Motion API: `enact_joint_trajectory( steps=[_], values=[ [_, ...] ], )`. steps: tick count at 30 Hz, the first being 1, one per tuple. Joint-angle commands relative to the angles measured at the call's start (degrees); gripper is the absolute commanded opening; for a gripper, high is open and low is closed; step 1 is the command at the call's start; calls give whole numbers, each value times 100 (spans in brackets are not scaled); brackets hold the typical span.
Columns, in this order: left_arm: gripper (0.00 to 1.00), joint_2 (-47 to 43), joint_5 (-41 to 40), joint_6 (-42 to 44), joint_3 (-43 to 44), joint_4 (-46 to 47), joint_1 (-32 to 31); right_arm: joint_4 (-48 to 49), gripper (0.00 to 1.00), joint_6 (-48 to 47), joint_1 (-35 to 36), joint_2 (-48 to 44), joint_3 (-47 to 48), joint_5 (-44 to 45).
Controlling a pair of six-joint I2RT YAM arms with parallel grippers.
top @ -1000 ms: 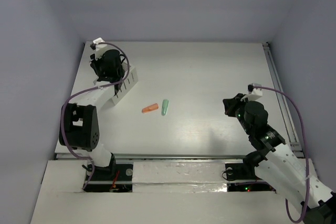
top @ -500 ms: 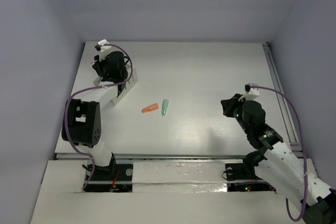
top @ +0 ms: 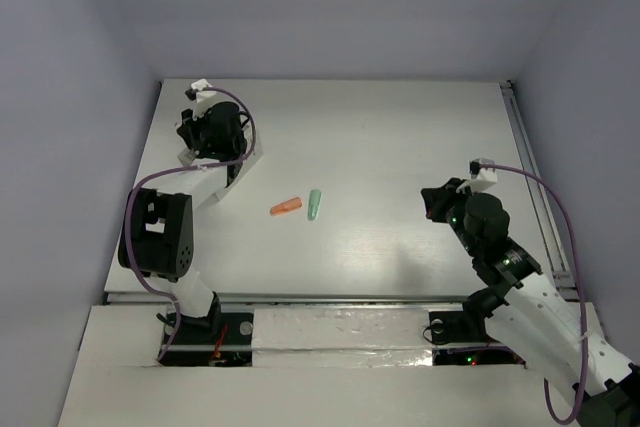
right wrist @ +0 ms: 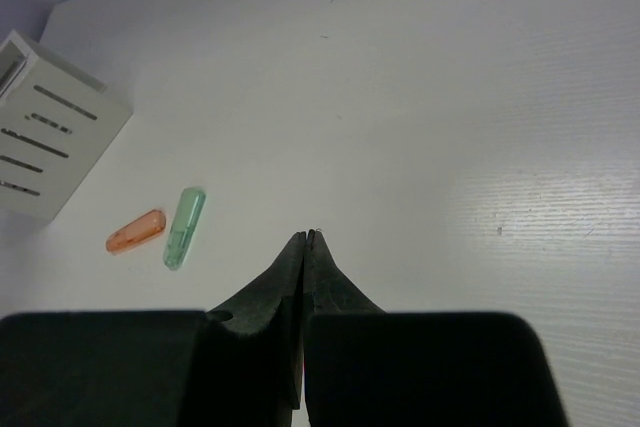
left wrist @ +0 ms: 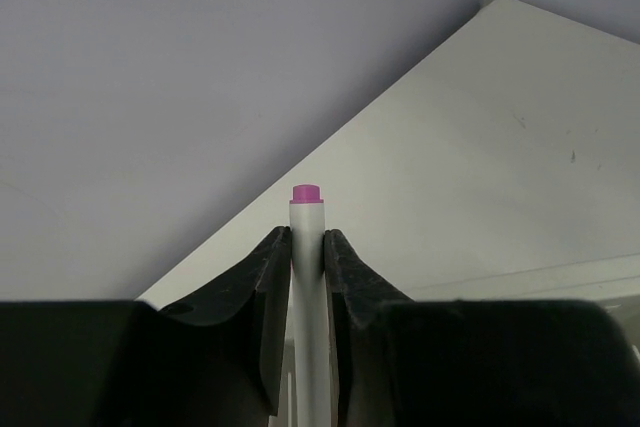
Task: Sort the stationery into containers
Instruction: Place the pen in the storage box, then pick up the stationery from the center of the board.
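Left gripper (left wrist: 307, 239) clamps magenta-capped pen (left wrist: 307, 209) at box (top: 244, 159) (other pens not visible). Orange stub (top: 286, 207), green stub (top: 315, 204) unsorted on table (top: 400, 137). Right gripper (right wrist: 305, 237) closed, empty.

Left arm (top: 155, 237) and right arm (top: 530, 297) alike: white links, black joint housings. Purple cable (top: 557, 209) loops along each to a white wrist block (top: 484, 171). Pincer fingers (right wrist: 272, 292) black, tapering; green lights (top: 508, 263) on right arm

Left arm (top: 195, 185) reaches far-left, jaws narrowly apart, perhaps gripping; right arm (top: 520, 287) jaws closed.
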Motion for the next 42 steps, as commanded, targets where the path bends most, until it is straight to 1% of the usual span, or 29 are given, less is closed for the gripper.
enact_joint_trajectory(
  steps=[1, 2, 3, 4, 9, 10, 12, 13, 15, 17, 18, 19, 20, 21, 22, 23, 24, 25, 26, 27, 28, 30, 31, 33, 34, 35, 36, 38, 42],
  values=[
    [15, -85, -204, 109, -33, 307, -90, 263, 0, -10, -48, -84, -35, -22],
    [19, -77, -204, 109, -41, 308, -91, 263, 0, -19, -48, -93, -35, -57],
    [20, -85, -213, 109, -41, 308, -91, 289, 0, -36, -48, -93, -35, -83],
    [23, -111, -213, 118, -41, 316, -91, 307, 0, -45, -48, -84, -35, -118],
    [40, -313, -152, 74, -76, 316, -275, 474, 0, -133, -48, 74, -35, -479],
    [41, -383, -143, 57, -77, 308, -275, 500, 2, -133, -48, 179, -26, -522],
    [47, -471, -117, -49, -77, 281, -337, 579, 6, -150, -48, 276, -26, -663],
    [47, -594, -73, -127, -33, 107, -389, 606, 9, -159, -48, 398, -18, -724],
    [47, -787, 6, -452, 134, -157, -442, 641, 14, -194, -48, 592, 26, -969],
    [45, -1226, 313, -891, 301, -771, -574, 851, 21, -177, -48, 1020, 70, -1190],
    [41, -1419, 445, -1310, 467, -974, -626, 913, 24, -142, -48, 1197, 149, -1408],
    [38, -1830, 803, -1576, 547, -1472, -705, 1001, 29, -98, -48, 1382, 202, -1628],
    [35, -2052, 1059, -1865, 600, -1746, -706, 1036, 32, -63, 4, 1784, 263, -1717],
    [28, -2298, 1340, -2321, 600, -1940, -706, 1132, 35, 7, 66, 1979, 333, -1875],
    [24, -2831, 1899, -2525, 557, -2264, -758, 1151, 40, 8, 154, 2190, 525, -1911],
    [16, -3088, 2183, -2728, 408, -2424, -759, 1134, 44, -1, 389, 2410, 658, -1912],
    [13, -3378, 2421, -2886, 320, -2574, -759, 1064, 47, -10, 531, 2847, 816, -1755],
    [10, -3938, 2876, -3123, 215, -2845, -759, 1089, 57, -10, 663, 3060, 1061, -1640],
    [7, -4222, 3098, -3204, 109, -2969, -759, 1133, 61, -1, 786, 3280, 1177, -1552],
    [4, -4503, 3274, -3248, -136, -3066, -759, 1186, 64, 7, 979, 3735, 1308, -1490],
    [3, -5028, 3624, -3248, -260, -3294, -811, 1177, 70, 8, 1050, 3965, 1458, -1351],
    [3, -5445, 3916, -3170, -541, -3550, -811, 1038, 74, -36, 1217, 4431, 1967, -1157],
    [3, -5742, 4205, -3100, -603, -3829, -811, 958, 75, -45, 1279, 4877, 2143, -1104],
    [3, -5973, 4453, -2915, -744, -4147, -811, 722, 76, -98, 1428, 5310, 2697, -850],
    [4, -6218, 4732, -2862, -814, -4366, -811, 590, 79, -107, 1551, 5521, 2881, -726],
    [4, -6333, 4866, -2801, -876, -4455, -811, 441, 79, -124, 1552, 5932, 3066, -629],
    [5, -6482, 4980, -2774, -989, -4526, -811, 230, 79, -124, 1648, 6128, 3407, -489],
    [9, -6913, 5288, -2791, -1087, -4737, -811, 79, 79, -107, 1727, 6636, 3699, -330],
    [20, -7686, 5543, -2940, -1333, -4965, -811, -280, 78, -19, 1859, 7296, 4340, -75]
  ],
)
